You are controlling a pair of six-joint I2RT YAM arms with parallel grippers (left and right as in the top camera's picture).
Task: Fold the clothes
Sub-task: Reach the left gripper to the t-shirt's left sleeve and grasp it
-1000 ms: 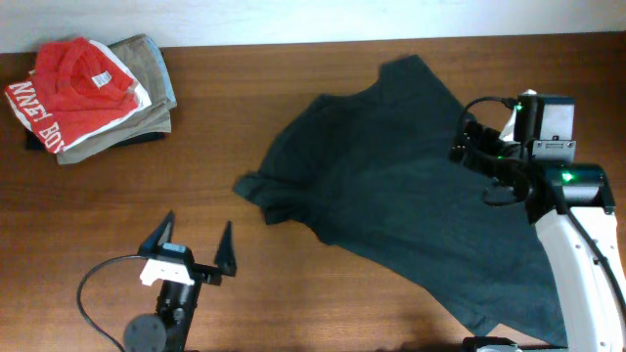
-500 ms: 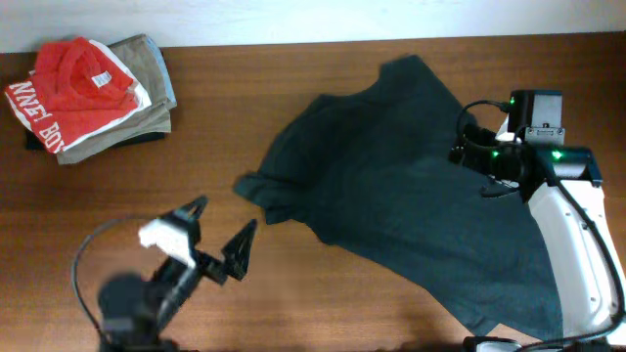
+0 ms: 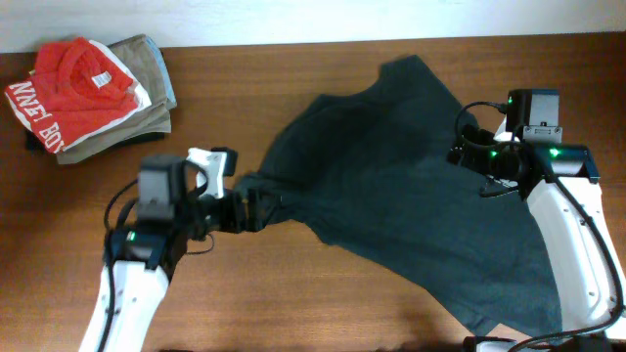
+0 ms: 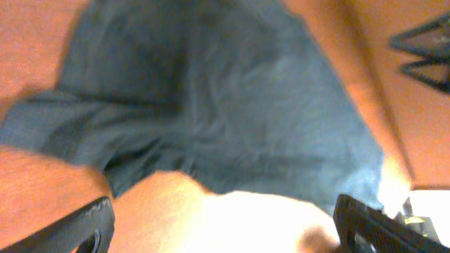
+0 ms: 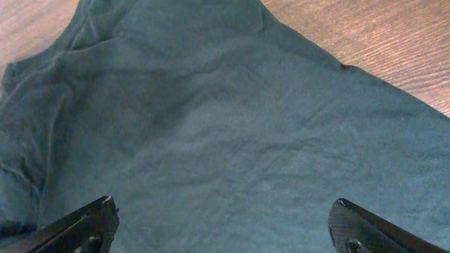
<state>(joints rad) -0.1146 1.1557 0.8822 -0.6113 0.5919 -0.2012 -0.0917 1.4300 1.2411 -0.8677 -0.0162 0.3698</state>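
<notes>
The dark green-black T-shirt (image 3: 391,186) lies spread and slanted across the middle and right of the table, plain side up; no white letters show. My left gripper (image 3: 256,208) is open at the shirt's left sleeve, fingers wide apart; its wrist view shows blurred shirt fabric (image 4: 211,91) ahead of the open jaws (image 4: 225,228). My right gripper (image 3: 468,147) is open above the shirt's right upper part, near the far sleeve. Its wrist view is filled with shirt fabric (image 5: 225,126) between the spread fingers (image 5: 225,232).
A folded red shirt with white lettering (image 3: 73,83) lies on a folded khaki garment (image 3: 147,73) at the back left corner. Bare wooden table (image 3: 323,303) shows at the front and left. The back table edge runs along the top.
My left arm swung up from the front edge toward the shirt's left sleeve. My right arm barely moved. The shirt lies as before.
</notes>
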